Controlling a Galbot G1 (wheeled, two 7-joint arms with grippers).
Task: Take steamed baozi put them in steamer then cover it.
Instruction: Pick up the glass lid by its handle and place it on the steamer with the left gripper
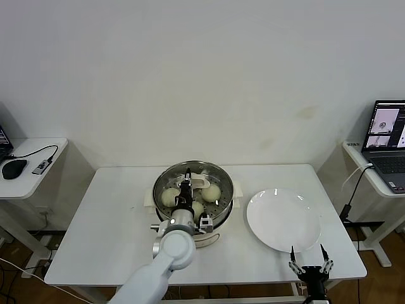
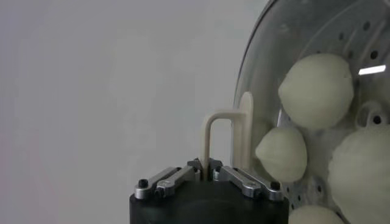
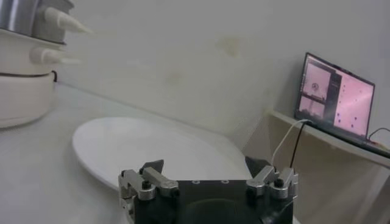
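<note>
The steamer (image 1: 163, 176), a shiny steel pot on a white base, stands mid-table with three baozi (image 1: 211, 192) showing on its perforated tray. My left gripper (image 1: 187, 185) is above the pot, shut on the cream loop handle (image 2: 210, 137) of a clear lid (image 2: 268, 36). The lid spans the pot; whether it rests on the rim I cannot tell. Through the lid the left wrist view shows a baozi (image 2: 316, 82) and others beside it. My right gripper (image 1: 309, 258) stands open and empty at the table's front edge, near the plate.
A flat white plate (image 1: 283, 220) lies right of the steamer, close in front of the right gripper (image 3: 207, 165). A side table with a mouse (image 1: 14, 168) stands at the left. Another with an open laptop (image 1: 387, 142) stands at the right.
</note>
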